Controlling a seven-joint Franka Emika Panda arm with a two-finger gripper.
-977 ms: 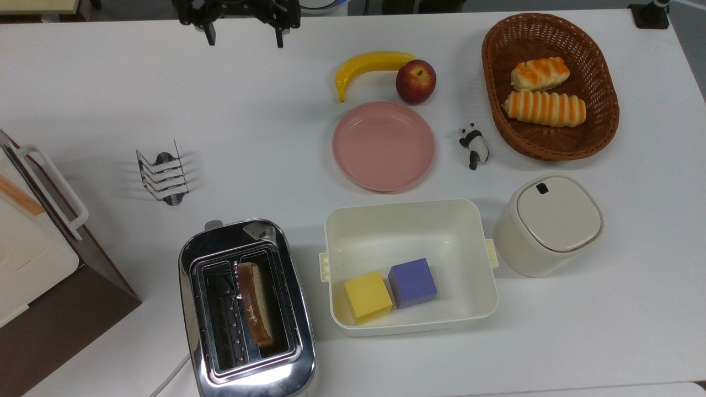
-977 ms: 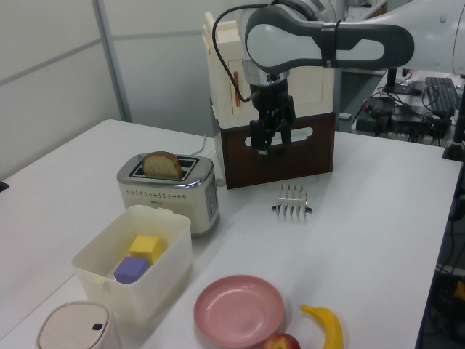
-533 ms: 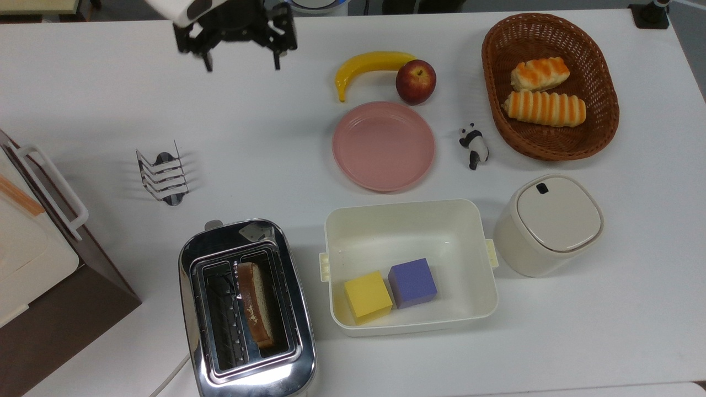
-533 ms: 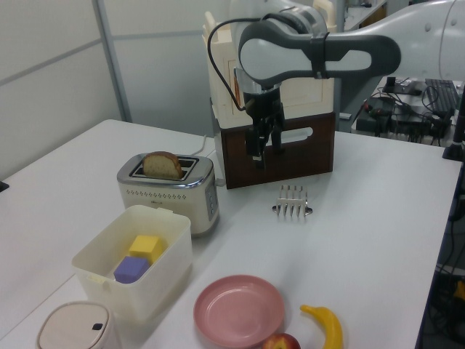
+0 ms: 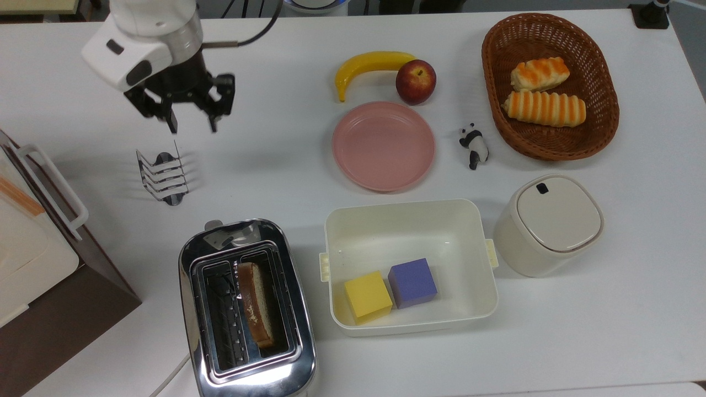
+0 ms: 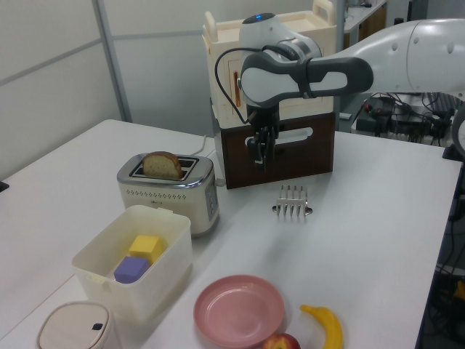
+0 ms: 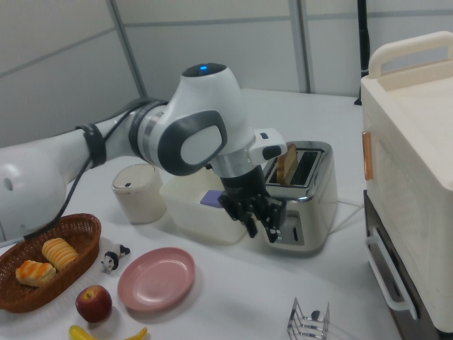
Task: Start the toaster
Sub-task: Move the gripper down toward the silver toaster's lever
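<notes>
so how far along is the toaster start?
Done: a bread slice already sits in the toaster, standing proud of the slot. In hand: the open, empty end effector hovers above the table near the toast rack, short of the toaster. Left: reach the lever knob and press it down.

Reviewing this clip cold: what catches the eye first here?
The white robot arm's black two-finger gripper, open, hangs over the table just above the small wire toast rack in the top view. Below that, the shiny chrome two-slot toaster holds one slice of bread.
</notes>
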